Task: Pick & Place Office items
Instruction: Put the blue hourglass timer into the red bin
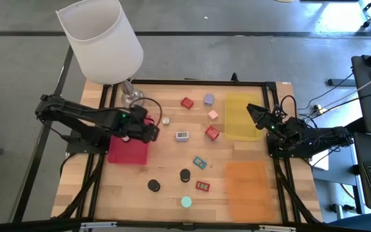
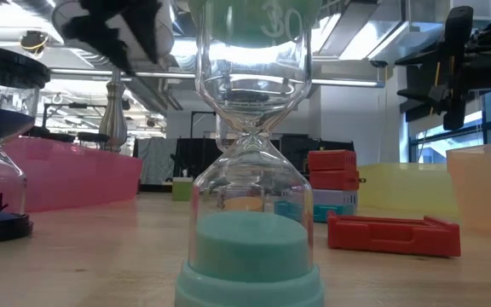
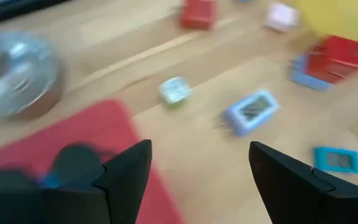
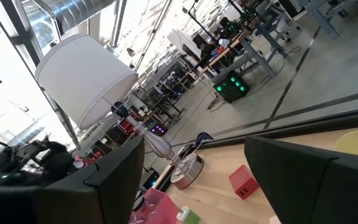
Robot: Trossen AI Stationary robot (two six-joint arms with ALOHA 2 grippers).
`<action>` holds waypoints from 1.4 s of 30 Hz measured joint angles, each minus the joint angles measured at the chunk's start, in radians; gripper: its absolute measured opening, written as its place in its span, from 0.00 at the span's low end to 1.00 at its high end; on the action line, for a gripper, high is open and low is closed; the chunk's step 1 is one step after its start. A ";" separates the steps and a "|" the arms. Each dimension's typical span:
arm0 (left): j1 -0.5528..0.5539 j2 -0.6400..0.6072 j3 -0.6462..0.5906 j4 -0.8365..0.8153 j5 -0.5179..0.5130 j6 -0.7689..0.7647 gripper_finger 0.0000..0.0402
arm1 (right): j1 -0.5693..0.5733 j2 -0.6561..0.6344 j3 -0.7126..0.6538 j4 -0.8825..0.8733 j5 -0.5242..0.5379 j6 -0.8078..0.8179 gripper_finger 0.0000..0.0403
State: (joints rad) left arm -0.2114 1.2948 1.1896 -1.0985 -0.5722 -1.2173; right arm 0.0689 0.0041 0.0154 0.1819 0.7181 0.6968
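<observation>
The left arm's two dark fingers [image 3: 191, 186] were spread apart and held nothing. They hung over the inner edge of the flat red mat [image 1: 127, 152], beside the silver lamp base [image 1: 132, 96]. The right arm's fingers [image 1: 257, 116] were apart too, empty, waiting over the flat yellow mat [image 1: 242, 119]. The small office things lay scattered on the wooden counter [image 1: 166, 169]. I think a new pick was starting. The small white block [image 3: 175, 91] and the little white clock [image 3: 252, 111] sat closest, so the left arm would need to reach out, go down and squeeze.

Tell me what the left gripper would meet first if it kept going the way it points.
Probably the small pale cube or the lavender rectangle, lying ahead of the open left gripper; depth is unclear.
</observation>
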 joint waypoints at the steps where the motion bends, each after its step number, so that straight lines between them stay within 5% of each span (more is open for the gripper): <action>1: -0.008 0.007 0.000 0.037 -0.003 0.049 0.66 | 0.000 0.000 0.000 -0.001 0.000 0.000 0.70; 13: -0.122 0.039 0.000 0.297 -0.010 0.467 0.66 | 0.000 0.000 0.000 -0.005 0.000 0.000 0.70; 30: -0.290 0.039 0.000 0.473 0.282 0.567 0.66 | 0.000 0.000 0.000 -0.006 0.000 0.000 0.70; 42: -0.391 0.039 0.000 0.472 0.285 0.848 0.66 | 0.000 0.000 0.000 -0.005 0.000 0.000 0.70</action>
State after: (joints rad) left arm -0.6026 1.3338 1.1896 -0.6269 -0.2876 -0.3696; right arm 0.0689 0.0042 0.0154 0.1764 0.7179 0.6968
